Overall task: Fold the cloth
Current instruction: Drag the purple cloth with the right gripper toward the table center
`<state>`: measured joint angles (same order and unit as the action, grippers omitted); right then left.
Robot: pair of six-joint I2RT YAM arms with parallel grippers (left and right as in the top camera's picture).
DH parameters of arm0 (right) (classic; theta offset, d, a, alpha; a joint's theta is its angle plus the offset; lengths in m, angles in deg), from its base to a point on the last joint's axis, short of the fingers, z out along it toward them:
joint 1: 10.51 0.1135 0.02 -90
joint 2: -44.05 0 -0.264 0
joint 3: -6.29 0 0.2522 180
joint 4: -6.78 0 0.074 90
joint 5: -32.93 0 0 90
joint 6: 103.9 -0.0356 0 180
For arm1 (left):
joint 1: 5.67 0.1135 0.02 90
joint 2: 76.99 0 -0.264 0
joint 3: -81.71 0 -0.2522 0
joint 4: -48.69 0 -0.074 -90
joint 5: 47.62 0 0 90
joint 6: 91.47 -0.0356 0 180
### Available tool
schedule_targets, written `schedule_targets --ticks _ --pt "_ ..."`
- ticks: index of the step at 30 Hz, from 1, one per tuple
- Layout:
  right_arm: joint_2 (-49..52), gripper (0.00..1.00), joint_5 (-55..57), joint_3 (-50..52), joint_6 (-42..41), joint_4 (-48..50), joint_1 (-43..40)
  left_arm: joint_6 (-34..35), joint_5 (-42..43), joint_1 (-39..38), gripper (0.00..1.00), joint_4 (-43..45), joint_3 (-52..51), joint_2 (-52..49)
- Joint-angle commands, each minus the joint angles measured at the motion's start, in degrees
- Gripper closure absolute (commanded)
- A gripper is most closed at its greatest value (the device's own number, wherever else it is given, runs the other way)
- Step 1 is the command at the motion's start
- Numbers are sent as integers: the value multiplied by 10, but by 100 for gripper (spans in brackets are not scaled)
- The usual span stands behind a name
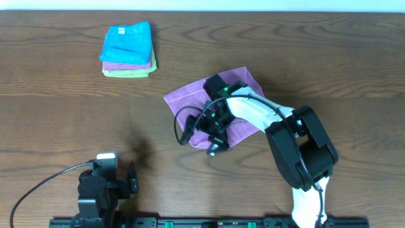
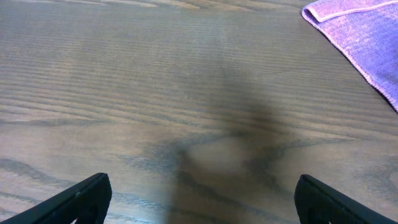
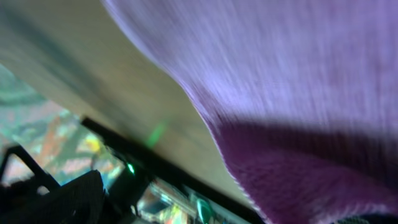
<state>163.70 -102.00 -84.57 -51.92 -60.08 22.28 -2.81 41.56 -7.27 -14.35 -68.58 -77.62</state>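
Observation:
The purple cloth [image 1: 218,101] lies rumpled in the middle of the table, its front part darker and bunched. My right gripper [image 1: 214,140] is low over the cloth's front edge. In the right wrist view the cloth [image 3: 292,93] fills most of the blurred frame. It covers the right finger, while the left finger sits far out at the lower left, so the right gripper [image 3: 230,208] looks open. My left gripper [image 1: 131,178] rests at the front left, far from the cloth. It is open and empty [image 2: 202,202] over bare wood. A corner of the cloth [image 2: 367,37] shows at the top right.
A stack of folded cloths [image 1: 128,50], blue on top of purple and green, sits at the back left. A black cable [image 1: 183,130] loops off the right arm beside the cloth. The table's front edge holds a black rail [image 1: 209,222].

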Motion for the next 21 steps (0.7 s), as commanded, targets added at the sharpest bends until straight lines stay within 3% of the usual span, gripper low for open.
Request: schedule_targets --ticks 1,9,15,21 --pt "-42 1 -33 6 78 -56 -1 -2 -7 1 5 -21 -25 3" --pt "-126 1 -15 6 190 -218 18 -2 -7 1 5 -21 -25 3" --pt "-233 1 170 6 212 -206 -4 -2 -7 1 5 -21 -25 3" --pt "-364 1 188 6 291 -158 -98 -2 -7 1 5 -21 -25 3"
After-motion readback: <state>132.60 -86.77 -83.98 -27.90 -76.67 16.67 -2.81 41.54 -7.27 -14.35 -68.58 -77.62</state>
